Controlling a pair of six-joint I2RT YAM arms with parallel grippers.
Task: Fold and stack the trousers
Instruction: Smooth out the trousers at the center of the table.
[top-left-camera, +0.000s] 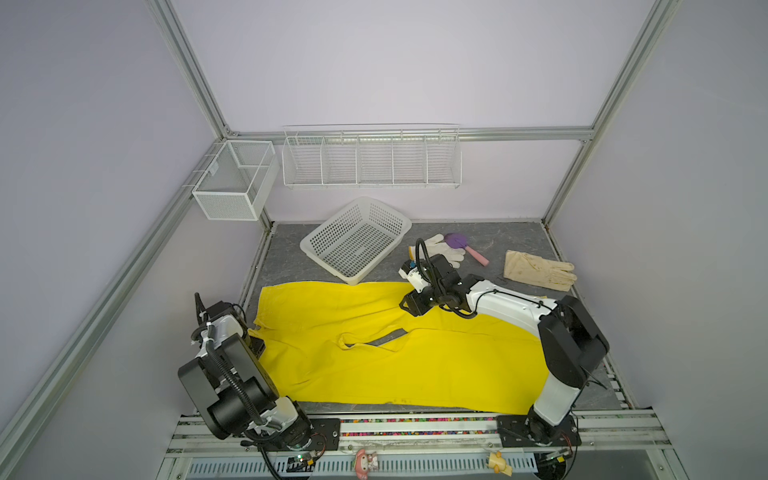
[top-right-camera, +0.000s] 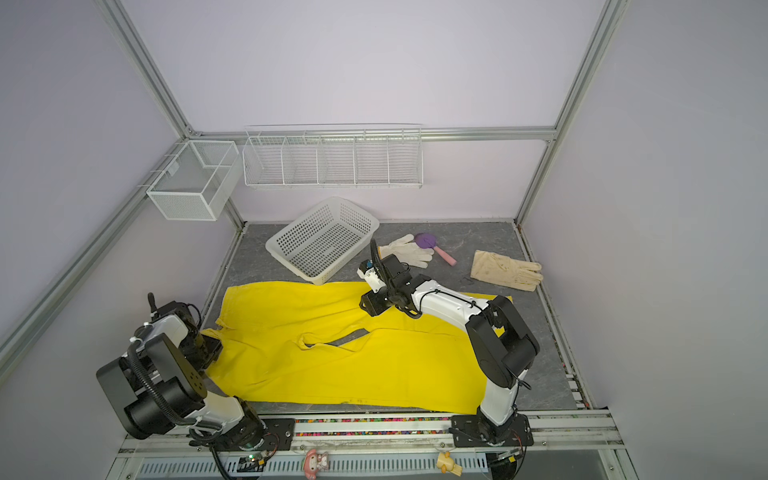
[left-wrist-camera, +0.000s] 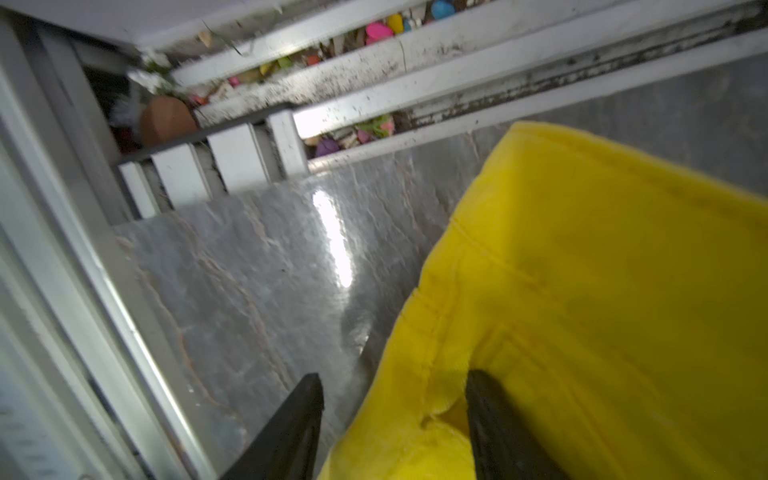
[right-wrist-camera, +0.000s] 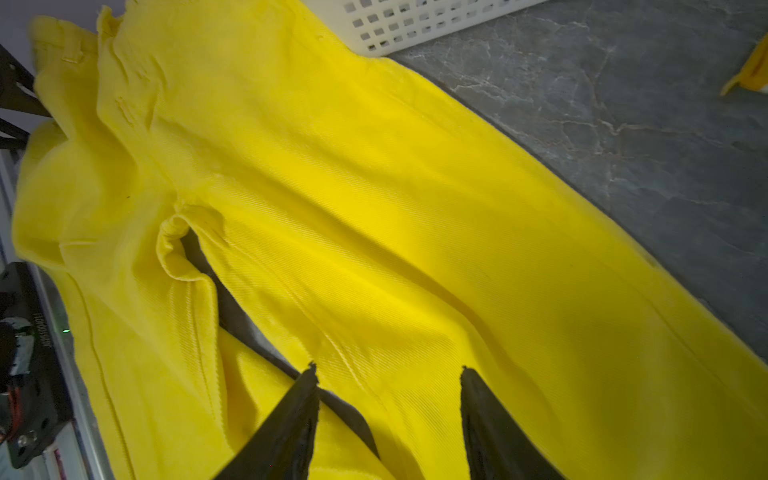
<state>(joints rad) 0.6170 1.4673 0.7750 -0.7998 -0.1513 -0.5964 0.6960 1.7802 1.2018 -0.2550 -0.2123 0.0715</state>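
1. The trousers (top-left-camera: 399, 353) lie spread flat on the tabletop (top-left-camera: 498, 237), filling its near half. Their long axis runs crosswise, from the left arm's side to the right arm's side.
2. The waistband is at the left arm's end. The two legs stretch toward the right arm, and that arm covers their hems in both top views.
3. A thin wedge of tabletop shows between the legs at the crotch, so the legs lie side by side and not yet one over the other.
4. The left tool (left-wrist-camera: 392, 374) is at the waistband's edge, jaws spread. One finger is over the yellow cloth and one over bare tabletop, with the hem between them and nothing pinched.
5. The right tool (right-wrist-camera: 387, 367) hangs over the far leg, just beside the crotch gap. Its jaws are spread and empty.
6. Judged from this, the next fold turns on that crosswise axis. The far leg has to come toward the near leg, so each arm takes the end nearer to it: left the waist, right the leg.
7. Count: one pair of trousers with two legs, and two tools.
8. On the far part of the tabletop, clear of the trousers, are:
   - one white basket (top-left-camera: 357, 241), its near corner just beside the cloth
   - one white knit glove (top-left-camera: 440, 249)
   - one cream glove (top-left-camera: 538, 270)
   - one small purple-and-pink scoop (top-left-camera: 461, 245)
9. Two wire racks hang on the walls.
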